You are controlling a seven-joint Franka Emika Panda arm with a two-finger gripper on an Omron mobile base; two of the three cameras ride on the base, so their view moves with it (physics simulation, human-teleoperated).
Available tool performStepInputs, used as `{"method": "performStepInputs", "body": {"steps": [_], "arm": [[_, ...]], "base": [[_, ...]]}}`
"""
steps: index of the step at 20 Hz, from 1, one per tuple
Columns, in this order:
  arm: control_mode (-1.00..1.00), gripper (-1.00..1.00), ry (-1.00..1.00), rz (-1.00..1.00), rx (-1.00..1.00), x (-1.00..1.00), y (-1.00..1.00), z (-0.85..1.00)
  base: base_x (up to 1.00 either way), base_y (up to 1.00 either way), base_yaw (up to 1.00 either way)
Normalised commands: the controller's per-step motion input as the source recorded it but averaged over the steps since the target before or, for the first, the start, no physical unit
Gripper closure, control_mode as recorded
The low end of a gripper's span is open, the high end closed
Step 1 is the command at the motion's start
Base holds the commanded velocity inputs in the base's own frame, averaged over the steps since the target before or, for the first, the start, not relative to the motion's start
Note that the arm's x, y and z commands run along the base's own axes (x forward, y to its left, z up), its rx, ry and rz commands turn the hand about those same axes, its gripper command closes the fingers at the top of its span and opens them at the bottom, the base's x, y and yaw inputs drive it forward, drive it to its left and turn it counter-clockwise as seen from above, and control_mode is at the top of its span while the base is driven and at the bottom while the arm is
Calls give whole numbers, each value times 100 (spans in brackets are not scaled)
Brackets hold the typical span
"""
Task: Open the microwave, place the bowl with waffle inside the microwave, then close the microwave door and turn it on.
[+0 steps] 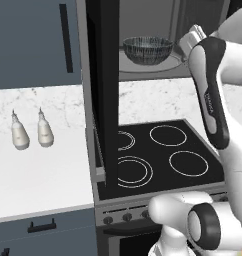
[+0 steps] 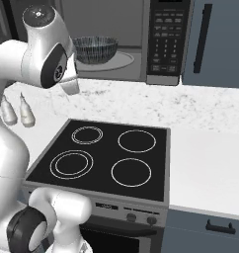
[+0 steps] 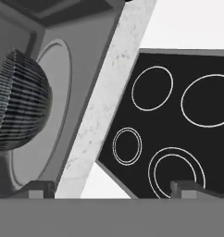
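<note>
Bowl in microwave, gripper empty.
Bowl (image 1: 147, 50) sits on the turntable inside the microwave (image 2: 163, 44), door (image 1: 104, 90) swung open. Gripper (image 3: 113, 187) jaws spread wide, holding nothing, just outside the cavity beside the bowl, above the stovetop (image 2: 106, 153).

The white arm rises from the base in a tall bend, its dark-jointed elbow high and the forearm reaching toward the far side. The gripper (image 3: 111, 187) has its jaws spread wide, the two dark fingertips (image 3: 37, 189) far apart with nothing between them. In the left base view the pale hand (image 1: 195, 37) sits at the far right, rolled over to one side. In the right base view the hand pokes out just below the upper joint.
</note>
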Motion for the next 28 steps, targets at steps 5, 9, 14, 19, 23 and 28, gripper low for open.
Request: {"method": "performStepInputs", "body": {"steps": [5,9,14,19,23,28], "arm": [[-100,-100,-25,19,-16,-65,0,-33],[-100,-100,-19,34,-19,-22,0,-61],[-100,-100,-19,34,-15,2,0,-55],[-100,-100,-19,21,-12,18,26,-29],[-100,-100,-14,0,-14,46,62,-12],[-100,-100,-14,-5,-15,48,50,-23]], "base": [[0,0,0],[0,0,0],[0,0,0],[0,0,0],[0,0,0],[0,0,0]]}}
